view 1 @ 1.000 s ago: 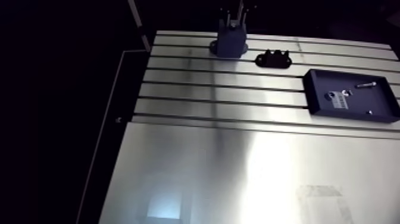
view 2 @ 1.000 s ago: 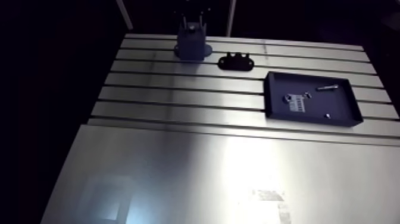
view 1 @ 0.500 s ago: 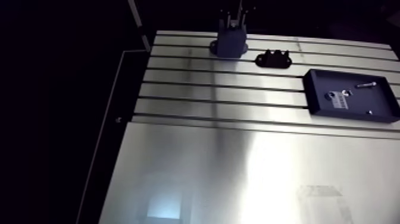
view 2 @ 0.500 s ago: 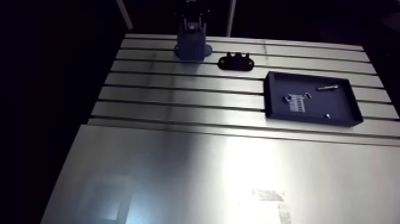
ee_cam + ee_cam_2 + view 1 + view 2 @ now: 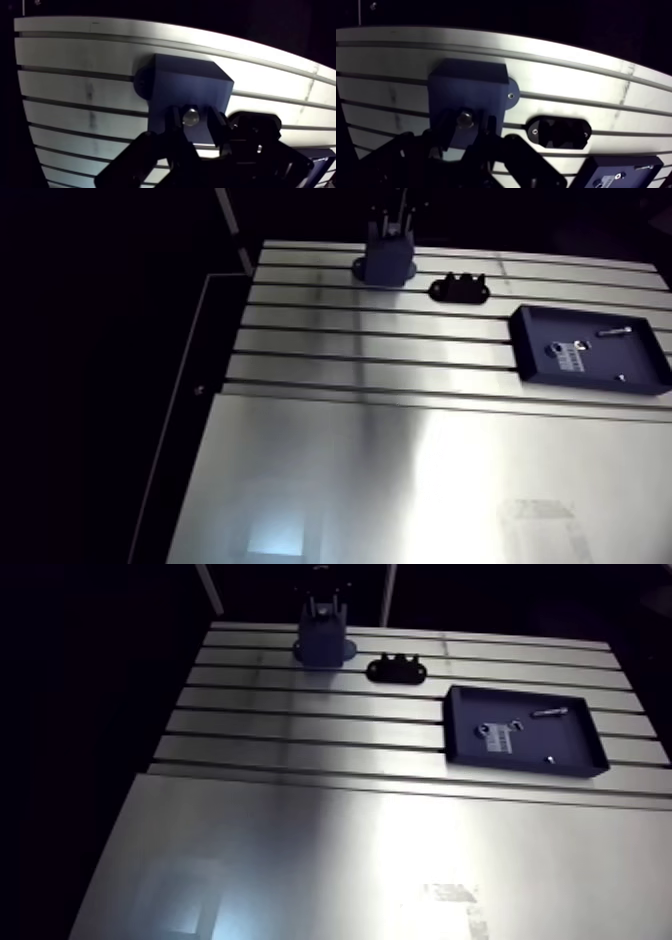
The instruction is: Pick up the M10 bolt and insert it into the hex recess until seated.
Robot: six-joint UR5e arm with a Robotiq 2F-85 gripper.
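"Holding anything, is the gripper (image 5: 191, 121)?" asks the first.

"No. The jaws are open around the M10 bolt (image 5: 190, 116). Its round, shiny metal end shows right between the fingers (image 5: 216, 125). Directly beneath them sits the dark blue block (image 5: 186, 82), a matte, boxy piece with flat faces and a rounded ear screwed down to the slotted aluminium table (image 5: 75, 52)."

"And the hex recess?"

"Can't see it. The bolt and fingers cover that patch of the block's top. I'd judge the bolt already stands in the block, let go."

"What could spoil such an insertion?"

"A hex head only drops in when its flats line up. Turned slightly off, it may ride on the recess edge and sit proud, or cock sideways as the arm pushes. Smooth steel against dark finger pads could also slip under that push. Letting go early would let it tip out."

"Anything close enough to bump?"

"A black oval fixture (image 5: 558, 132) lies beside the jaws, apart from the block, and a dark tray (image 5: 570, 744) sits further out on that side. Neither looks in the way."
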